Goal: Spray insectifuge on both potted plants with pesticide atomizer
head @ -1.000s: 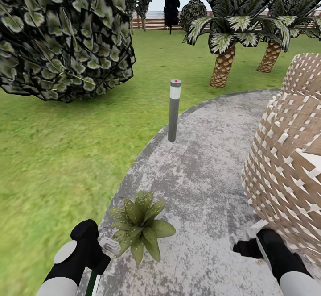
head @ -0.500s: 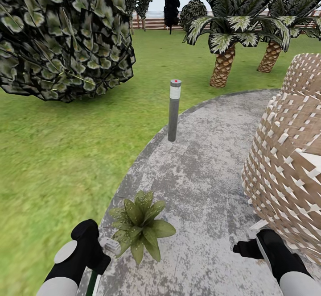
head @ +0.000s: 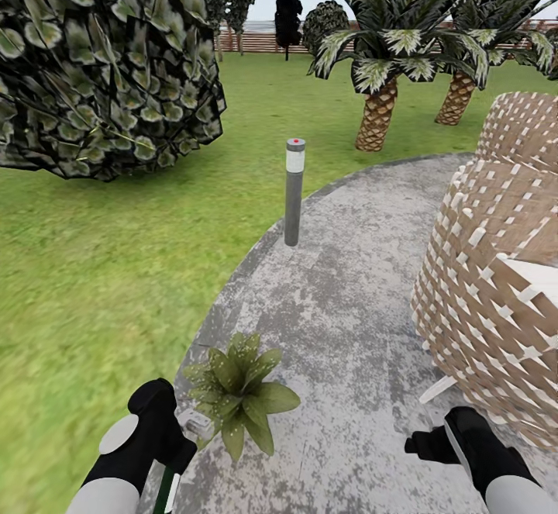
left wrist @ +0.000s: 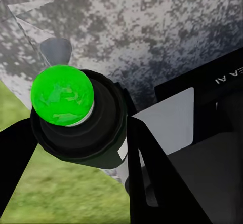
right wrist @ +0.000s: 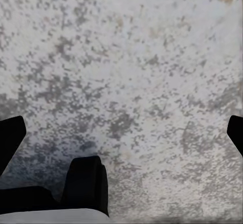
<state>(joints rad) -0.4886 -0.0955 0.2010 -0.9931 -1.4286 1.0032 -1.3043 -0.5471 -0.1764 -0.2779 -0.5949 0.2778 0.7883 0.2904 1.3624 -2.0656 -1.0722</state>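
Observation:
My left gripper [head: 164, 438] is shut on the pesticide atomizer [head: 165, 491], a slim dark green bottle whose pale nozzle end points toward a potted plant. In the left wrist view the atomizer [left wrist: 62, 95] shows end-on, with a bright green cap on a dark body and a black finger on each side. That potted plant [head: 236, 386], a low rosette of pointed green leaves, sits at the patio's edge just right of the nozzle. My right gripper [head: 422, 446] hangs open over bare paving [right wrist: 131, 72], with nothing between its fingers.
A woven wicker chair [head: 496, 266] stands close on the right of the grey patio [head: 349, 281]. A grey bollard light [head: 293, 192] stands at the patio's far edge. Lawn [head: 93, 281] lies to the left, with a large bush [head: 101, 64] and palms [head: 380, 111] beyond.
The whole head view has shifted slightly to the left, so the camera moved. The left gripper still holds the atomizer beside the plant; the right gripper sits a little lower in the picture.

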